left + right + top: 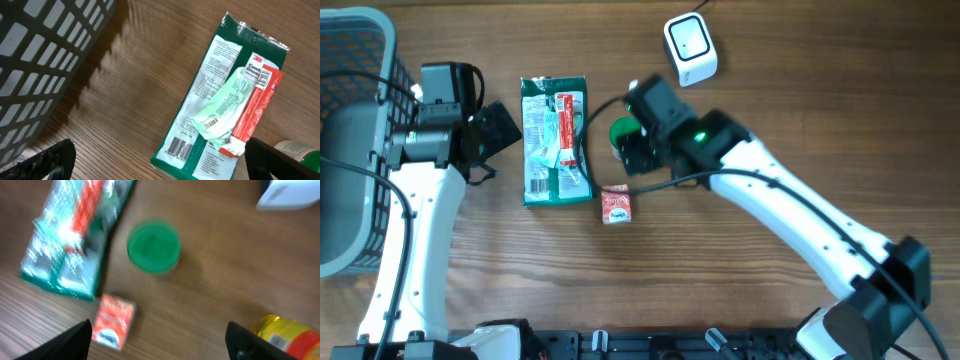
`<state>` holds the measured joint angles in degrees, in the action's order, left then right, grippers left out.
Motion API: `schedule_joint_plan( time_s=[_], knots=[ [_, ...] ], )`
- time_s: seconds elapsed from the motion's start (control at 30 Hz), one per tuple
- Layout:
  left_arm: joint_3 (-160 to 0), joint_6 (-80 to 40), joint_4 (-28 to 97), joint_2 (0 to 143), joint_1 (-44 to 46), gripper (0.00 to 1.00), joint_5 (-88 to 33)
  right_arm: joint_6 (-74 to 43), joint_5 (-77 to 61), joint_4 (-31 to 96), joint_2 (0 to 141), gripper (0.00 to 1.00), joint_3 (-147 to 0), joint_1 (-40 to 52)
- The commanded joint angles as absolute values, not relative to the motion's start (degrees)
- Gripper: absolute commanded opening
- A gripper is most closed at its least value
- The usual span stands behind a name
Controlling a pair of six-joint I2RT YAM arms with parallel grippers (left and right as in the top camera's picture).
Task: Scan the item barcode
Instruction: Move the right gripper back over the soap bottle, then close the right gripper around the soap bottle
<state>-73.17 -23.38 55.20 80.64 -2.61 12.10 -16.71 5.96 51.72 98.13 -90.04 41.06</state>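
Right gripper (159, 329) hangs spread and empty above the green-lidded jar (153, 246); left gripper (160, 150) spread too, beside the glove packet (220, 100). The jar stands upright on the table (800, 100) between packet and scanner (690, 48), lid up, long axis vertical, no barcode showing. I would pinch across the wall under the lid, leaving the label free to face the scanner

You have one round jar (153, 247), green lid up, standing upright on the table (770, 80). Your white scanner (691, 48), a rounded block, sits near it toward the far edge, not touching.
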Motion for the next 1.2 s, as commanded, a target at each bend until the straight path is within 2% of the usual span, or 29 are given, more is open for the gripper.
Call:
schedule_joint_plan(
  time_s=[0.0, 0.07, 0.17, 0.4, 0.63, 0.8, 1.17],
  knots=[
    [-73.17, -22.72, 55.07, 80.79, -2.35, 1.00, 11.99, -20.82, 8.19, 61.19, 96.73, 0.94, -99.13, 36.69],
    [-73.17, -22.72, 55.07, 80.79, -2.35, 1.00, 11.99, -23.05, 10.11, 66.08, 96.75, 1.00, -99.79, 32.58],
    [-73.17, -22.72, 55.07, 80.79, -2.35, 1.00, 11.99, -24.14, 10.07, 71.83, 97.69, 1.00, -99.55, 25.34],
    [-73.17, -22.72, 55.07, 80.79, -2.35, 1.00, 11.99, -24.14, 6.66, 71.29, 97.93, 1.00, -94.52, 16.08],
    [-73.17, -22.72, 55.07, 80.79, -2.35, 1.00, 11.99, -24.01, 1.72, 64.77, 97.93, 0.99, -86.19, 15.35],
    [-73.17, -22.72, 55.07, 80.79, -2.35, 1.00, 11.99, -24.03, 1.61, 62.74, 97.93, 1.00, -85.34, 15.35],
    [-73.17, -22.70, 55.07, 80.79, -2.35, 1.00, 11.99, -25.54, -0.19, 57.10, 98.06, 0.93, -79.64, 15.42]
  ],
)
